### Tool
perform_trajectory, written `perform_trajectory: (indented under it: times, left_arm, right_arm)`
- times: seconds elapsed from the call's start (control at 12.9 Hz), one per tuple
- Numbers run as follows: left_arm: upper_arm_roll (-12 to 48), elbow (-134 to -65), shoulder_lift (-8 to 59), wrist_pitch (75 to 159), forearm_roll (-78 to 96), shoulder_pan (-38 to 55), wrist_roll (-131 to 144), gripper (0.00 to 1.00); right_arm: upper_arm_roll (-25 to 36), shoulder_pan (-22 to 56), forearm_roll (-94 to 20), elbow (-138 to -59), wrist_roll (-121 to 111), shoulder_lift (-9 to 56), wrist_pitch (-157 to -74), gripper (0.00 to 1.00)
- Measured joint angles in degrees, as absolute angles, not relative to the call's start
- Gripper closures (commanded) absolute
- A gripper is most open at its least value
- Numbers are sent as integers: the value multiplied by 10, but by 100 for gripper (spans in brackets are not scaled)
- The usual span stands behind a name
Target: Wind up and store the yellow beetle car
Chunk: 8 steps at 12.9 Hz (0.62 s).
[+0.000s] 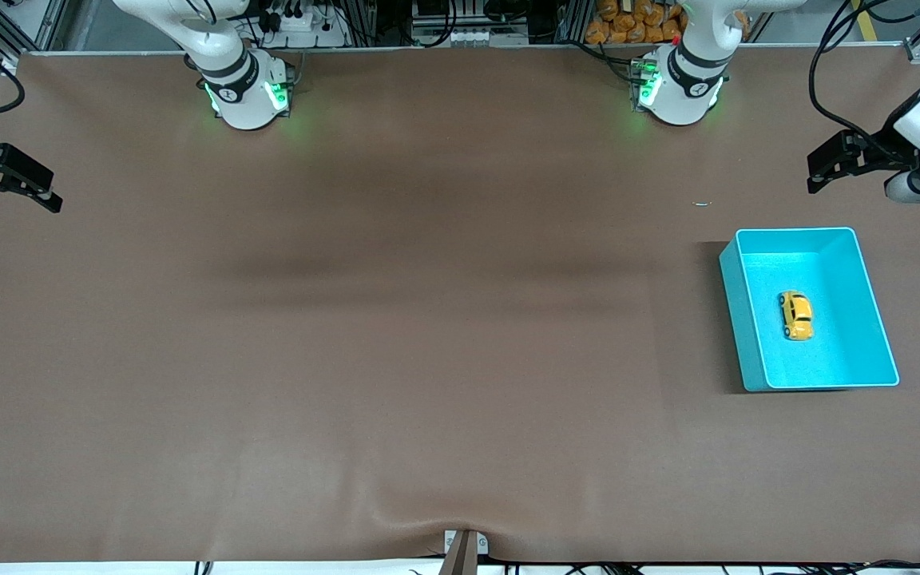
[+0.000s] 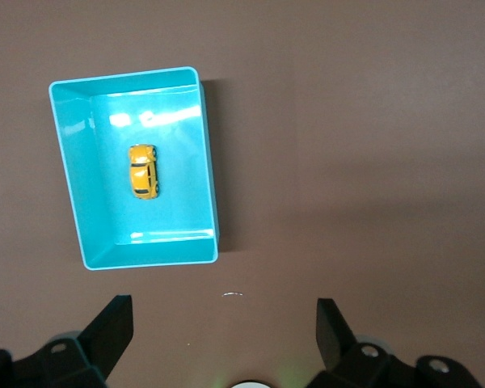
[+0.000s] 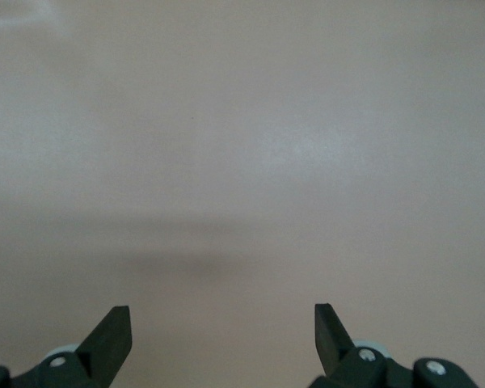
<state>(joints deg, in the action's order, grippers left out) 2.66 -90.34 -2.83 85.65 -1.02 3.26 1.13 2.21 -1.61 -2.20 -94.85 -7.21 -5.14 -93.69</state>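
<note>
The left gripper (image 1: pixel 819 169) hangs in the air over bare table at the left arm's end, its jaws spread wide and holding nothing; in its own wrist view the two dark fingers (image 2: pixel 113 327) stand well apart with only the brown mat between them. Near it, and nearer to the front camera, sits the teal bin (image 1: pixel 735 319), an open rectangular tub with upright walls. The yellow beetle car (image 1: pixel 796 315) lies inside it, roughly in the middle of the floor, on its wheels and clear of every wall, its length running along the bin's longer sides. The right gripper (image 1: pixel 25 185) waits over the table at the right arm's end, well apart from the bin, its jaws likewise wide and empty, its fingers (image 3: pixel 111 331) looking down on plain mat. As a judgement, the car looks light and rigid, a hard glossy shell that could slip or squirt out of a pinch placed on its rounded roof or nose. The surest hold would seem to be across its width, one finger on each flank at the doors between the wheels, coming straight down so the fingers clear the bin walls. Being so small, it would likely skate on the smooth bin floor if nudged off centre before the jaws meet. How it winds cannot be told from here; no key or knob shows.
</note>
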Motion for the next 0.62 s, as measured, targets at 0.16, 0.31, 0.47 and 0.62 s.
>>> perform_trajectory:
  times: [0.16,0.31,0.47,0.62]
  left_arm:
    - [26,-898,-28,853,-2,32,11,0]
    - [26,-895,-28,851,-2,32,11,0]
    - [31,-893,-28,847,-1,32,11,0]
    - [36,-893,-28,842,-1,32,11,0]
  right_arm:
    - [22,-16,-22,-948,-72,-51,-937,0]
    - [22,-16,-22,-948,-72,-51,-937,0]
    - [22,-16,-22,-948,-72,-51,-937,0]
    - [22,-16,-22,-948,-72,-51,-937,0]
